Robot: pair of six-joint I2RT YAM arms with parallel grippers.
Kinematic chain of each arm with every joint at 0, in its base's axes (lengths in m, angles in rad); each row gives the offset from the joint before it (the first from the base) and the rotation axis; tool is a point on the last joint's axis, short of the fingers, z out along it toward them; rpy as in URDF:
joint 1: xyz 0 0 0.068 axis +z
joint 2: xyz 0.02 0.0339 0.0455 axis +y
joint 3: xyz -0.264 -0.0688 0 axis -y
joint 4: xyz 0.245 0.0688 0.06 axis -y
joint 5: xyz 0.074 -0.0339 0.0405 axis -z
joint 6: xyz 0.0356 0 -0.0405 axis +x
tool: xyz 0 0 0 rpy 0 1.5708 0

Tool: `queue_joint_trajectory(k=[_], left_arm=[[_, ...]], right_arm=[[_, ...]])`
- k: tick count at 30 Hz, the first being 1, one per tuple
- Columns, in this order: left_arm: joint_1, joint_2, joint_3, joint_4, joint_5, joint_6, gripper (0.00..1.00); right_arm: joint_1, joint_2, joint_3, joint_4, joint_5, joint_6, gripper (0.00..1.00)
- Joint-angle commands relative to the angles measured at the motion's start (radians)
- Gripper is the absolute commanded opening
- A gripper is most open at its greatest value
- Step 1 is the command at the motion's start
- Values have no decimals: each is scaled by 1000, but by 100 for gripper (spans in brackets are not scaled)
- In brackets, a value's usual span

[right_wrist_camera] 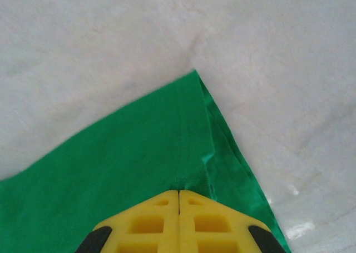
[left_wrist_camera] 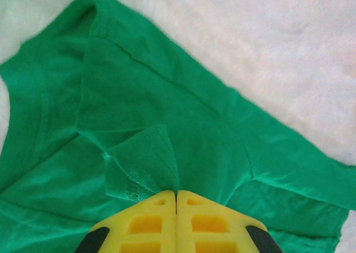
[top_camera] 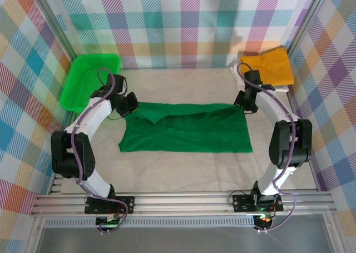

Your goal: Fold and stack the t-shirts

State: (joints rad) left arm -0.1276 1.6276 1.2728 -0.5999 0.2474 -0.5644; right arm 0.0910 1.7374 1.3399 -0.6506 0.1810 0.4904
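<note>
Green t-shirt [top_camera: 186, 129] being shown as soft matt knit cloth, hems stitched, lightly creased. Mustard t-shirt [top_camera: 272, 64] being seen as matt cloth. Basket [top_camera: 75, 83] being shown in glossy plastic. Table top [top_camera: 183, 172] being seen smooth, faintly glossy. Left gripper [left_wrist_camera: 177, 194], right gripper [right_wrist_camera: 178, 193] being shown in matt moulded plastic. Front rail [top_camera: 183, 200] being seen as dull metal.

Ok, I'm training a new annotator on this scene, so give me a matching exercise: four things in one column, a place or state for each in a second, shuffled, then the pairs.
Things
1. dark green t-shirt
2. mustard t-shirt
3. mesh basket
4. left gripper

Places or states
A. far right corner of the table
B. shut on a fold of green cloth
C. far left corner
D. spread across the middle

Pairs: 1-D, 2-A, 3-C, 4-B
</note>
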Motion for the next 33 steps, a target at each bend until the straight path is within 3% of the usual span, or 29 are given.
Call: queue_joint_trajectory(k=[1,11,16,19,21,30,33], left_arm=[[-3,-18,-53,-14,43,-20,0],[-4,-35,-166,-20,56,-20,0],[-5,-29,-189,-34,53,-14,0],[-5,-24,-214,-21,45,-13,0],[-4,-11,-228,-7,46,-12,0],[-8,31,-238,-5,21,34,0],[-10,0,-247,-25,-40,35,31]], right_arm=[[-10,1,-58,22,16,16,0],[-11,77,-122,63,-17,28,1],[-13,72,-127,64,-18,36,7],[-14,57,-134,62,-12,42,20],[-7,32,-135,74,-37,28,26],[136,-63,-95,147,-256,-1,34],[163,-47,-93,169,-268,-3,34]])
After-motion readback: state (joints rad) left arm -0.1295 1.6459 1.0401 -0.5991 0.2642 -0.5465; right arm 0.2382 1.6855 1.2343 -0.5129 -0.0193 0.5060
